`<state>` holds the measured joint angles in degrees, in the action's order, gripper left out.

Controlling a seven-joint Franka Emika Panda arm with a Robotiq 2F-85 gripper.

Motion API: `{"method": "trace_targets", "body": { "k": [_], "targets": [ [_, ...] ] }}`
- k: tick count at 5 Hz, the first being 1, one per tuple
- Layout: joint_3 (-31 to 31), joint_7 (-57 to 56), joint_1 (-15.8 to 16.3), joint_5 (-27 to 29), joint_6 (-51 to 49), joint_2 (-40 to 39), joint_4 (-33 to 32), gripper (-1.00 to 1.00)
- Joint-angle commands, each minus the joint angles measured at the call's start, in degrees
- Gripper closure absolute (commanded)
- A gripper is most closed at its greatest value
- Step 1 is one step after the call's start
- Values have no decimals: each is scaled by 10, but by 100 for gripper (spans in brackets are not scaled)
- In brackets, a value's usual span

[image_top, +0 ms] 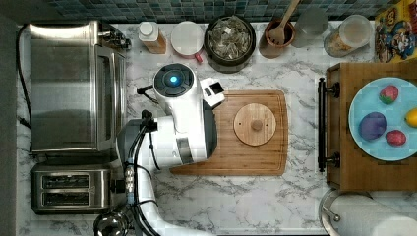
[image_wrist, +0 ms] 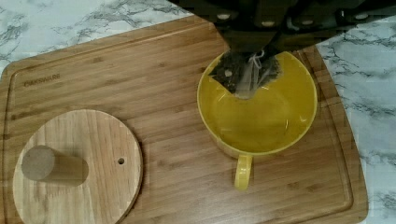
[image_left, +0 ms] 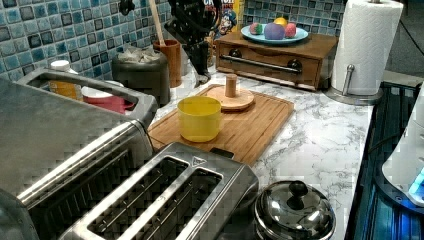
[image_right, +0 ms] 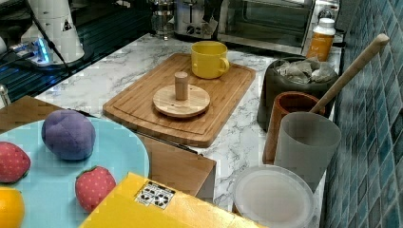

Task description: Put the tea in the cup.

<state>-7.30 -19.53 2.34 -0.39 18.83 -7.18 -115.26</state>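
A small grey-beige tea-bag sachet [image_wrist: 245, 74] is being held pinched by the black gripper [image_wrist: 261, 35] over the round yellow mug [image_wrist: 258, 109] on the bamboo cutting board [image_wrist: 154, 70], and it is likely being risked that it catches on the near rim if let go off-centre.

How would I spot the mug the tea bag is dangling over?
Find the wooden cutting board on the marble counter. Beside the round knobbed lid on it stands the mug under the tea bag: bright yellow, unlike the grey cup by the wall.
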Motion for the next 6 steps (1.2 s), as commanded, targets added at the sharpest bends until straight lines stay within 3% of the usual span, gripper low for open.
{"method": "trace_targets", "body": {
  "k": [1,2,6],
  "targets": [
    [-6,-9,1,26,30,8,13,100],
    [-5,-27,-5,52,66,24,-11,-100],
    [2,2,9,26,39,6,8,-100]
  ]
}}
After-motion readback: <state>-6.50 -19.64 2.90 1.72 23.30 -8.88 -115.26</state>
